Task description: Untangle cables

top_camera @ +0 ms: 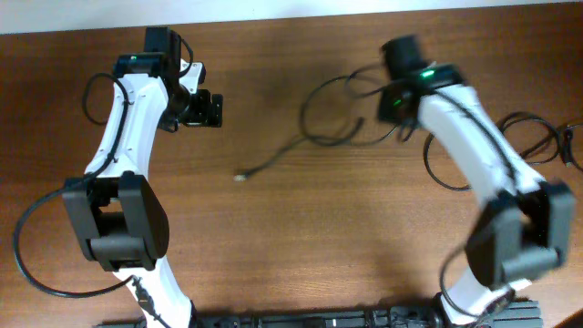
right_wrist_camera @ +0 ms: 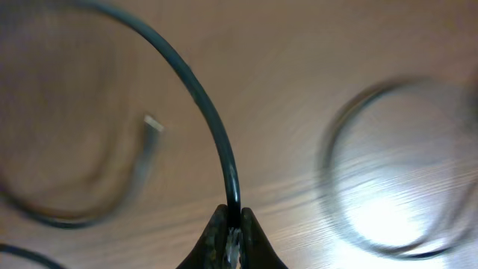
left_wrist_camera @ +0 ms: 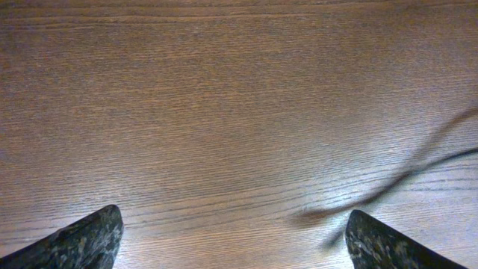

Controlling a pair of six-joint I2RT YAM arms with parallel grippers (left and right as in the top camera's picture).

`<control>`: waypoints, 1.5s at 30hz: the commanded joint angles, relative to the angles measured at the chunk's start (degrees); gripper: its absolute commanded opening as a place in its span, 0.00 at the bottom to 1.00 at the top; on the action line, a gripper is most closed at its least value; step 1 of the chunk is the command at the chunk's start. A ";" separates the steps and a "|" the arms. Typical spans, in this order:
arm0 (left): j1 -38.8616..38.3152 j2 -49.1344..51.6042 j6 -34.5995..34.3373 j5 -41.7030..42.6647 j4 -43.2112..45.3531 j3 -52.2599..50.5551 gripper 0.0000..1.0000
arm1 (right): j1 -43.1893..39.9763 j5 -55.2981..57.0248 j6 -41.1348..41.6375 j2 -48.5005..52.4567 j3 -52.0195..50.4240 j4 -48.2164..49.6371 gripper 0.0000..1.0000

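Note:
Thin black cables (top_camera: 321, 117) loop on the wooden table at the middle back, with one metal-tipped plug end (top_camera: 240, 177) trailing to the left. My right gripper (right_wrist_camera: 233, 224) is shut on a black cable (right_wrist_camera: 202, 104) that arcs up from its fingertips above the table; in the overhead view it is at the loops' right side (top_camera: 399, 107). A blurred plug end (right_wrist_camera: 153, 123) lies below it. My left gripper (left_wrist_camera: 231, 243) is open and empty over bare wood, at the back left in the overhead view (top_camera: 208, 107). A blurred cable (left_wrist_camera: 418, 168) crosses its right side.
More black cable loops (top_camera: 533, 137) lie at the far right by the right arm. The thicker black arm wires curve beside the left arm (top_camera: 36, 246). A black rail (top_camera: 319, 319) runs along the table's front edge.

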 commanded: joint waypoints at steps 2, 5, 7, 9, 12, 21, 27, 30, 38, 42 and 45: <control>-0.07 -1.86 -0.39 0.85 -0.11 0.59 0.95 | -6.80 14.23 -7.82 -8.83 8.33 -1.81 0.04; -0.07 -1.86 -0.39 0.85 -0.11 0.59 0.95 | -12.48 18.16 -7.91 -12.37 10.60 -1.40 0.04; -0.07 -1.86 -0.39 0.85 -0.11 0.59 0.96 | -17.27 18.34 -7.85 -13.90 10.80 -1.09 0.04; -0.07 -1.86 -0.39 0.85 -0.11 0.59 0.95 | -21.57 17.70 -7.61 -14.19 10.80 -1.68 0.04; -0.07 -1.86 -0.39 0.85 -0.09 0.59 0.95 | -26.47 7.80 -7.26 -13.99 10.62 -3.28 0.08; -0.07 -1.86 -0.39 0.87 -0.11 0.59 0.95 | -27.21 -21.42 -7.28 -8.61 9.05 -10.32 0.54; -0.04 -1.86 -0.39 0.83 -0.09 0.59 0.96 | -23.28 -21.79 -13.16 -1.09 8.96 -16.24 0.59; -0.17 -1.86 -0.37 0.81 -0.11 0.59 0.96 | -21.00 -21.81 -22.62 3.65 8.92 -18.49 0.65; -0.28 -1.86 -0.37 0.81 -0.02 0.59 0.96 | -15.69 -21.75 -38.73 15.23 8.92 -19.56 0.75; -0.28 -1.86 -0.37 0.81 -0.04 0.59 0.96 | -14.38 -19.98 -39.19 18.53 8.92 -16.57 0.76; -0.28 -1.86 -0.37 0.81 -0.04 0.59 0.96 | -14.21 -16.50 -39.17 19.96 8.90 -14.49 0.79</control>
